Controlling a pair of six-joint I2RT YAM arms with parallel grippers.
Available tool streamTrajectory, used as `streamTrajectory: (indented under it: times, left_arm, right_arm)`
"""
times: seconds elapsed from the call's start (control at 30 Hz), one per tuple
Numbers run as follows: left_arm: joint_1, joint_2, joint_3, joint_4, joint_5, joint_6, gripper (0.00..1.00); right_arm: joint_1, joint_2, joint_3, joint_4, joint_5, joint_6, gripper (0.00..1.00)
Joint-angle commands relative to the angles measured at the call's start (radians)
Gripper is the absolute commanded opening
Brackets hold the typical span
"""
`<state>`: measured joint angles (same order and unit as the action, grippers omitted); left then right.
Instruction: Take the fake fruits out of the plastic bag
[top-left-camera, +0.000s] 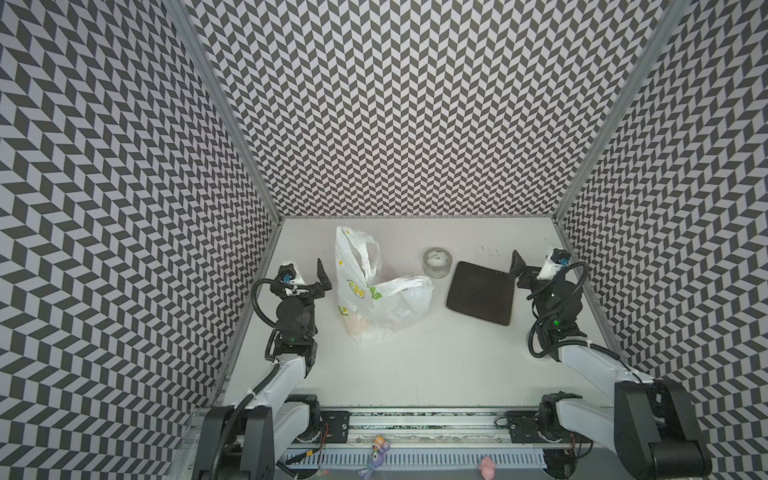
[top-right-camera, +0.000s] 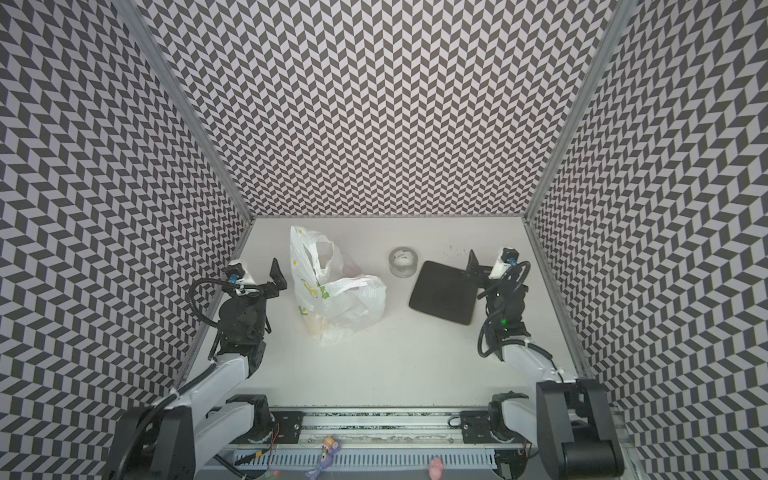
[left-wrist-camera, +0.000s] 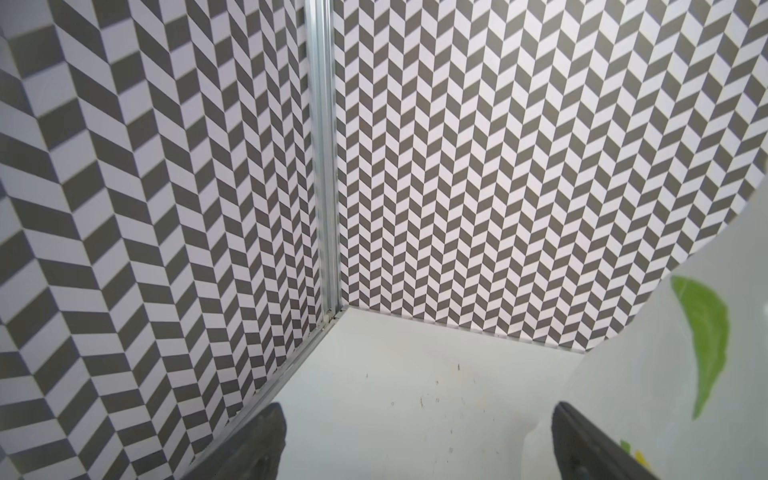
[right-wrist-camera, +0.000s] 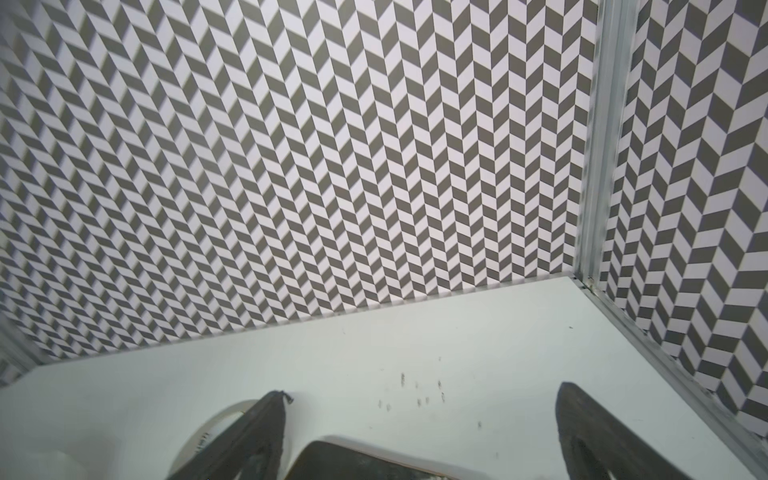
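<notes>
White table (top-left-camera: 415, 365) enclosed by three walls (top-left-camera: 415, 104) of grey-and-white chevron pattern. A clear tape roll (top-left-camera: 436, 261), hole facing up, sits just beside the far corner of a dark, square, round-cornered pad (top-left-camera: 481, 293) lying flat, as seen in both top views. Past the table's near edge, a small purple figure (top-left-camera: 376, 455) and a pink figure (top-left-camera: 486, 467) rest well apart on a slotted strip (top-left-camera: 436, 459).

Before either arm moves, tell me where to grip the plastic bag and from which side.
Grip the plastic bag by its upright far handle loop, coming from the left with the open left gripper beside it. That loop stands free of the table as a thin edge to pinch; the near end bulges, likely too wide.
</notes>
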<state>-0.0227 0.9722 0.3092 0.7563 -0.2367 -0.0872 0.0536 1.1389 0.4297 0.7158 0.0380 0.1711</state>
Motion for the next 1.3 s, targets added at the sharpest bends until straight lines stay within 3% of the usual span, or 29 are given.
streamTrajectory:
  times: [0.0, 0.1, 0.23, 0.5, 0.77, 0.9, 1.13, 1.27]
  left_arm:
    - [0.009, -0.108, 0.075, -0.400, -0.046, -0.111, 1.00]
    - [0.009, -0.191, 0.165, -0.629, -0.037, -0.224, 1.00]
    - [0.009, -0.236, 0.326, -0.864, 0.059, -0.328, 1.00]
    - [0.007, -0.164, 0.697, -1.263, 0.334, -0.443, 0.97]
    - [0.005, -0.083, 0.940, -1.428, 0.593, -0.474, 0.87]
    - [-0.049, -0.025, 1.014, -1.474, 0.669, -0.524, 0.85]
    - [-0.250, 0.084, 1.078, -1.535, 0.596, -0.600, 0.81]
    - [-0.326, 0.148, 1.095, -1.571, 0.534, -0.613, 0.84]
  right_arm:
    - [0.013, -0.038, 0.065, -0.294, -0.097, 0.167, 0.96]
    - [0.033, -0.056, 0.139, -0.422, -0.222, 0.192, 0.95]
    - [0.097, -0.083, 0.228, -0.534, -0.376, 0.124, 0.94]
    - [0.351, -0.146, 0.302, -0.567, -0.591, -0.215, 0.94]
    - [0.503, -0.071, 0.367, -0.598, -0.677, -0.454, 0.90]
    - [0.540, -0.031, 0.379, -0.515, -0.670, -0.480, 0.79]
    - [0.590, 0.055, 0.423, -0.478, -0.653, -0.530, 0.54]
    - [0.618, 0.064, 0.423, -0.496, -0.646, -0.559, 0.35]
